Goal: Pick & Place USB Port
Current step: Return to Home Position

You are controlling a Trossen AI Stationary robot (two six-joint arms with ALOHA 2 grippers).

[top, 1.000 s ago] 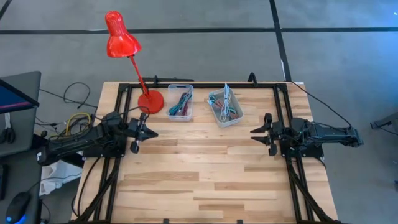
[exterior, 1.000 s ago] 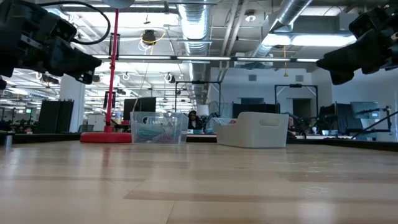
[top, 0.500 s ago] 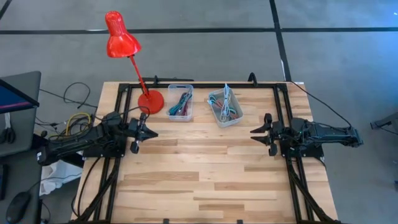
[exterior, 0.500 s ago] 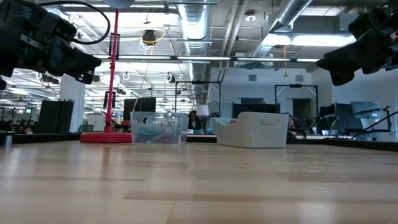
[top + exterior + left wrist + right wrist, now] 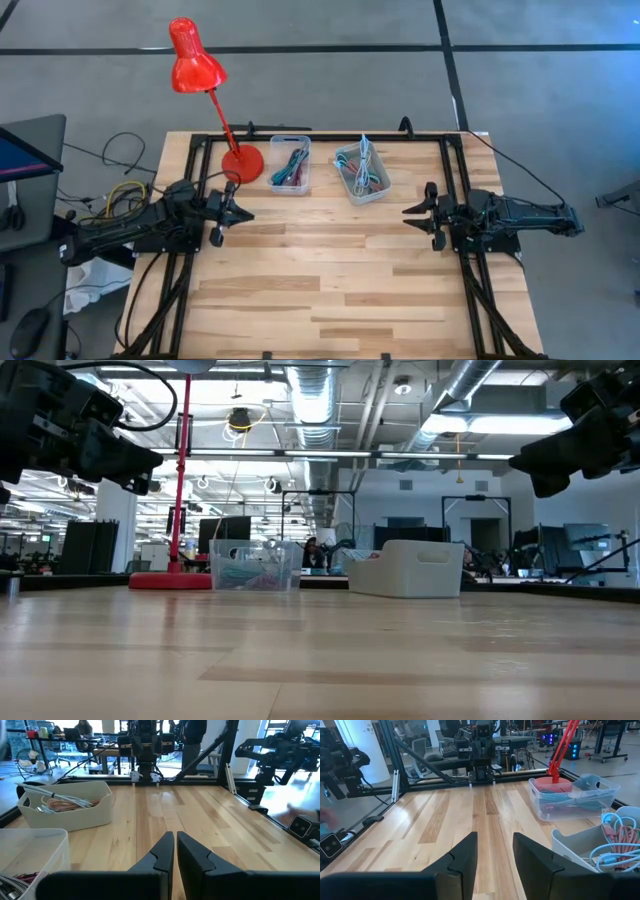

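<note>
Both arms are at the sides of the worktop (image 5: 330, 270), aimed at each other across the middle. Left claw (image 5: 175, 840) is over the left edge, clear of the surface. Its fingers are pressed almost together with just a thin slit between them, nothing in it. Right claw (image 5: 494, 839) is over the right edge, also clear of the surface, fingers spread with an obvious gap, nothing in it.

Two bins sit at the far edge, roughly centred, near each other but not touching. We see the clear bin (image 5: 255, 565) on the left, long side running near-to-far, with teal and red cables (image 5: 291, 166) piled inside. The left wrist camera also catches a patterned cable (image 5: 12, 881) in there. The gray bin (image 5: 410, 570) is on the right, turned a bit so its near end swings right. It has light blue and pink cables (image 5: 365, 175) coiled inside, and a loop sticks over its far rim.

Red lamp (image 5: 196, 62): base on the far-left part of the worktop, just beside the clear bin's left wall. We can't tell if they touch. The stem leans away to the far left and the shade hangs past the worktop's far edge.

From the left wrist camera we see a person (image 5: 192, 737) in dark clothes standing in the room beyond the right arm.
</note>
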